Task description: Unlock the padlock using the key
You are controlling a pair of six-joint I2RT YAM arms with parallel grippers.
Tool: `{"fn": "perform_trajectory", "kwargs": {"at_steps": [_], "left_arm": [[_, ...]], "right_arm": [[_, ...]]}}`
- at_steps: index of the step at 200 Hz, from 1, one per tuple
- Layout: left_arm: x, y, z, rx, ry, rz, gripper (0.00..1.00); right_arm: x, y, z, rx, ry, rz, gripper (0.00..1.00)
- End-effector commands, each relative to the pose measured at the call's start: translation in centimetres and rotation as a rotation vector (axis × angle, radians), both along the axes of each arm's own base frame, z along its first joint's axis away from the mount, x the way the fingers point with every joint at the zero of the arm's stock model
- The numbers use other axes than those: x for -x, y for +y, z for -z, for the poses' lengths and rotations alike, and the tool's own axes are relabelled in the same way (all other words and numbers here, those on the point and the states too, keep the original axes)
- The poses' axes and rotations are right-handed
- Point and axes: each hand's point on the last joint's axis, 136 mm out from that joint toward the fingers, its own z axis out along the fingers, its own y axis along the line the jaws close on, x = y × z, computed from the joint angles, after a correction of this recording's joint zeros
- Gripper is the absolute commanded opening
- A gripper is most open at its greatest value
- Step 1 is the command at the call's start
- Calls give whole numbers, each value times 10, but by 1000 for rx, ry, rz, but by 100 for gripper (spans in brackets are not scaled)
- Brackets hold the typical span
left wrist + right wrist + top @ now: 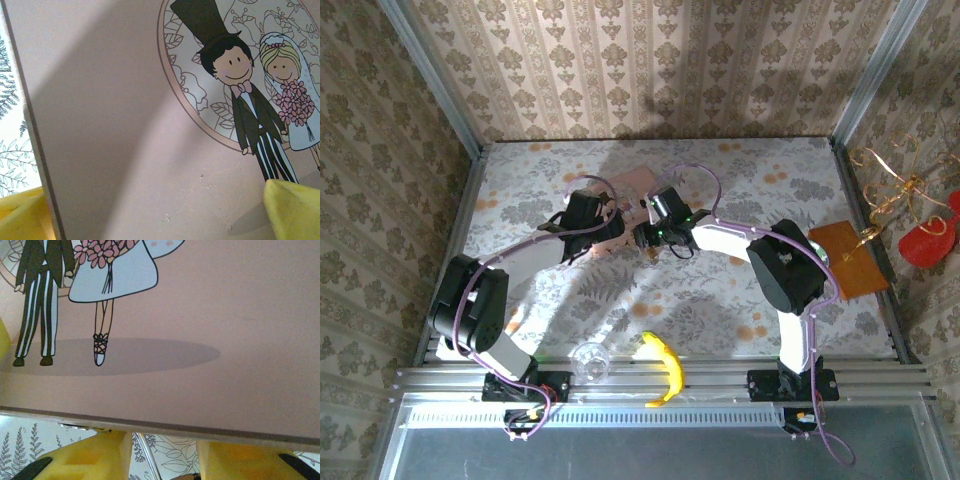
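Pink-lidded and shut, the tin [100,130] with its top-hat groom and bride hides whatever it holds. The clear glass [590,361] at the near edge, beside the banana [665,370], seems to hold nothing. The left gripper [156,220] is spread wide, one yellow finger off the tin's edge and the other over the lid. The right gripper [165,455] stands part-open just off the tin's near rim, gripping nothing I can make out. A thin silvery sliver [145,450] between its fingers may be the padlock's shackle or the key; I cannot tell which, and neither shows plainly elsewhere. The danger is the right fingers closing on the rim or nudging the tin and flicking so small a piece away. The left finger straddling the edge could shove the tin too.
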Motion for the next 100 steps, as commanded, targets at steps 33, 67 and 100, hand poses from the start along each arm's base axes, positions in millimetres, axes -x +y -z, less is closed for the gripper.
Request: {"fn": "perform_trajectory", "kwargs": {"at_steps": [33, 67, 100], "left_arm": [[2, -15, -8, 41, -10, 36, 100], [3, -5, -6, -19, -6, 25, 100], [5, 5, -7, -77, -6, 11, 100]], "right_arm": [[11, -1, -3, -69, 4, -1, 33], [17, -3, -1, -90, 11, 9, 31], [16, -4, 5, -88, 20, 15, 29]]}}
